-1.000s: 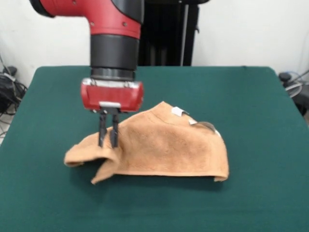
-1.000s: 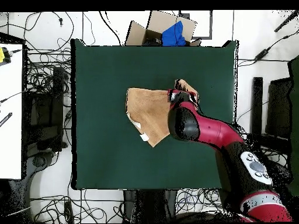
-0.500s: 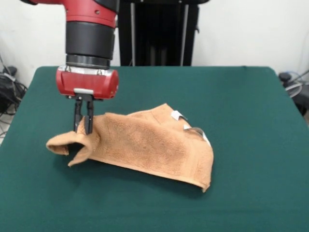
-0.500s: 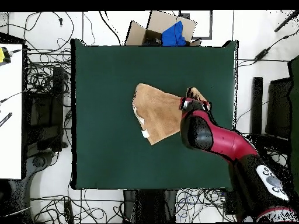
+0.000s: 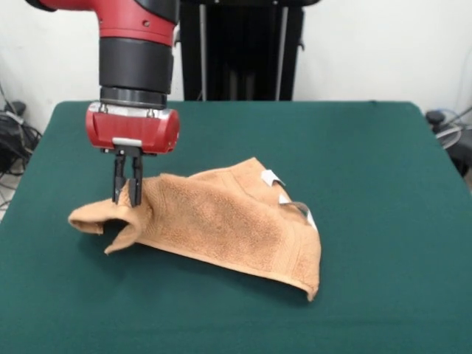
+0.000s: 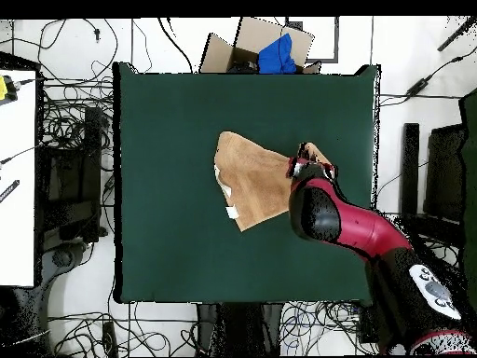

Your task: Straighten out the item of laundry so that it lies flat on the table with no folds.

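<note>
Front view: the gripper (image 5: 126, 190) hangs from the red arm (image 5: 136, 44) over the left part of the green worktop (image 5: 383, 162). Its two thin fingers (image 5: 117, 179) stand close together and pinch a raised corner of the towel (image 5: 221, 221). That corner is lifted off the worktop, and the cloth below it curls into a loose roll with a flap hanging down. From there the towel slopes down to the right and rests on the worktop near the middle. Its front right edge is doubled over and stands up slightly. Two small white tags (image 5: 271, 175) show on the far edge, one at the top and one lower, where a dark fold gapes.

Overhead view: the towel (image 6: 252, 177) lies a little right of the worktop's (image 6: 158, 121) centre, as an uneven four-sided patch rather than a full rectangle. The arm (image 6: 335, 219) reaches in from the lower right and covers the towel's right end, so the gripper's hold cannot be checked here. White tags (image 6: 229, 213) show at the lower left edge.

Progress, as a judgement: the task is partly done. One corner is in hand and the cloth looks drawn out along one line, but it is folded over itself, one end is in the air, and the curl under the gripper remains. The fold has yet to be opened, the corner laid down and the edges smoothed flat.
</note>
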Controlling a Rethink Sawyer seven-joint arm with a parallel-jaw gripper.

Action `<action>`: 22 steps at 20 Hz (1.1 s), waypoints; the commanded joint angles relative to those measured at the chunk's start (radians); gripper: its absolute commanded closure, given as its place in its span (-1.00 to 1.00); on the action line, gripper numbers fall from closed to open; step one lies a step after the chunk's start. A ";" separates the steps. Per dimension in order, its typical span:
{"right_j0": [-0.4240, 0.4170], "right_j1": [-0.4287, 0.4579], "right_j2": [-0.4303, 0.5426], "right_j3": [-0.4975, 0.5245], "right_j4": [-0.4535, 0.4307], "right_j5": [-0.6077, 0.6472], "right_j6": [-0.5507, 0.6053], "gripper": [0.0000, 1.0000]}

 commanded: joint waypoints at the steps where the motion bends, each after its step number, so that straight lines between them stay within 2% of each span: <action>1: 0.008 0.043 0.059 0.037 -0.056 0.002 0.129 1.00; 10: 0.005 0.043 0.057 0.036 -0.060 -0.001 0.127 1.00; 11: 0.005 0.044 0.057 0.034 -0.066 -0.003 0.122 -1.00; 22: 0.029 0.036 0.030 0.046 -0.046 -0.026 0.147 -1.00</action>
